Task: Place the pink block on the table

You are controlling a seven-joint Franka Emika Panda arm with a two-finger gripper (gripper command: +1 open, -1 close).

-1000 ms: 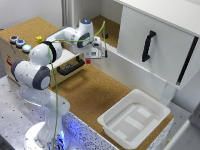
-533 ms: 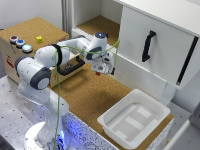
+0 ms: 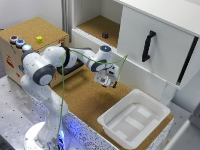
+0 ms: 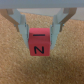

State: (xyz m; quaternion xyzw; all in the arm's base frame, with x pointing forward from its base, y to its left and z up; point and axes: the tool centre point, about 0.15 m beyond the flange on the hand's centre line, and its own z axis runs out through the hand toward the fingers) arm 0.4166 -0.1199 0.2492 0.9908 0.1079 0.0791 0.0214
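In the wrist view the pink block [image 4: 39, 43], a reddish-pink cube with a black letter N on it, sits between my two fingers above the brown cork table [image 4: 15, 65]. My gripper [image 4: 40, 35] is shut on the block. In the exterior view my gripper [image 3: 106, 81] hangs above the cork table [image 3: 90, 102], in front of the white cabinet drawer; the block shows there as a small red patch. The block does not touch the table.
A white tray [image 3: 132, 120] stands on the table at the exterior view's right. A cork-topped box [image 3: 30, 30] with coloured buttons and a small yellow cube [image 3: 39, 39] is at the left. A dark purple block [image 3: 105, 35] lies on the open shelf. A cabinet door with a black handle [image 3: 147, 45] is behind.
My arm has swung toward the exterior view's right and lowered, carrying the gripper from near the drawer front out over the open cork table.
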